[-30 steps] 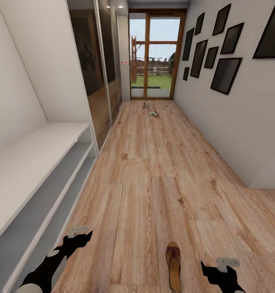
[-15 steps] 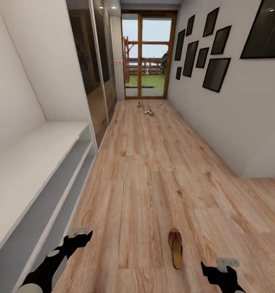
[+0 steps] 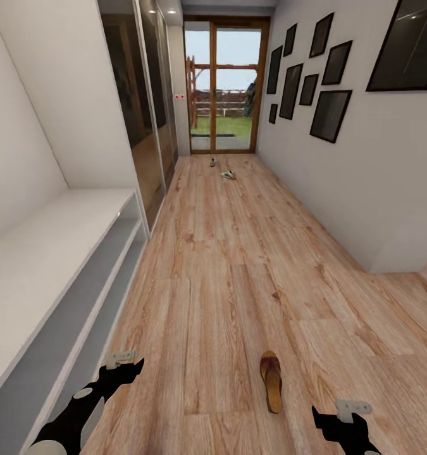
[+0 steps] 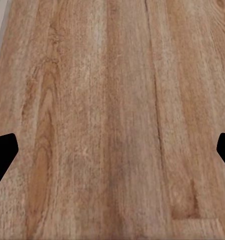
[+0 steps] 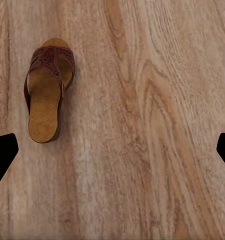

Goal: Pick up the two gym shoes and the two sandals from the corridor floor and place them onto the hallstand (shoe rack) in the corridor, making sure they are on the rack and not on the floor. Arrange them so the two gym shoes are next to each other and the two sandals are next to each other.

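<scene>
One dark brown sandal [image 3: 271, 381] with a tan footbed lies alone on the corridor floor [image 3: 226, 278], just ahead of me and between my arms. The right wrist view shows this sandal [image 5: 47, 90] flat on the planks, off to one side of my open right gripper [image 5: 112, 155]. My right gripper [image 3: 352, 409] hangs low, right of the sandal and apart from it. My left gripper [image 3: 121, 360] is open over bare floor [image 4: 112, 100], close to the hallstand [image 3: 55, 246]. Far down the corridor lies a white and green gym shoe [image 3: 228, 175], with a small dark item [image 3: 212, 163] beyond it, too small to identify.
The light-grey hallstand runs along the left wall with two open shelf levels. Dark glass wardrobe doors [image 3: 143, 107] follow it. A glass door [image 3: 222, 88] closes the far end. Black picture frames [image 3: 330, 114] hang on the right wall, which steps back at a corner [image 3: 390, 265].
The whole view has shifted: the camera has pulled back, so the sandal sits higher in the picture and the far door looks smaller. Both arms keep their pose.
</scene>
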Controlling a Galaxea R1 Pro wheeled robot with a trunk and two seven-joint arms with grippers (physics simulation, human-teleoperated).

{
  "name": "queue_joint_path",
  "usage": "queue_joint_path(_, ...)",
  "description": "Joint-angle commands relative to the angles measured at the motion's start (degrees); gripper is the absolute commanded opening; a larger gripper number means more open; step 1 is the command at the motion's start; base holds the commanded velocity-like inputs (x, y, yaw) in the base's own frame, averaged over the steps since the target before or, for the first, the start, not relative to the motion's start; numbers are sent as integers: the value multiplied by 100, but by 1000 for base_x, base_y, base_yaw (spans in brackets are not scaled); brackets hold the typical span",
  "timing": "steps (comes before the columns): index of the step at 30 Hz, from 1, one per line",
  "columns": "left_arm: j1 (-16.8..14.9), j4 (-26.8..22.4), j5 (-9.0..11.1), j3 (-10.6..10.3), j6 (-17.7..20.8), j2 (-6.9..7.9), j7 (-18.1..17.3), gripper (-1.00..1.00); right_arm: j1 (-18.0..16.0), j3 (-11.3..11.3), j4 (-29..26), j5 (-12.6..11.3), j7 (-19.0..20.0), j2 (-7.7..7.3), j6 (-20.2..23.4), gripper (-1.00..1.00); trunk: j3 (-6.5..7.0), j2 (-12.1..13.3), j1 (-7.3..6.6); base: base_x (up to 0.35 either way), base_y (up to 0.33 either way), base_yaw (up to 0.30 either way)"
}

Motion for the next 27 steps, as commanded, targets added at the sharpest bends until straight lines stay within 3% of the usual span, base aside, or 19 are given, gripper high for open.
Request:
queue_joint_path(1,-5,5,-9,36,-12,-1,-50,100,-1,-2,-10,-3,1,1,32,100,-5,-2,-1,-4,4,-5)
queue_joint_path(6,-6,5,-6,41,-12,8,-62,100,-1,-2,-6,-3,1,3,32,100,-5,-2,-1,-2,2,-3)
queue_joint_path(19,-59,0,5,63,20,-17,-78,100,-1,-2,3,-3,7,6,32,100,-254,-523,285,0,0,0)
queue_joint_path(25,-299,-199,2,29,120,-147,-65,100,-6,12,-33,6,-4,16,39,100,-364,-764,416,0,0,0)
queue_joint_path(27,-639,-361,4,-153,423,-266,-49,100,-178,28,-311,17,-15,28,83,100,-400,-844,460,0,0,0)
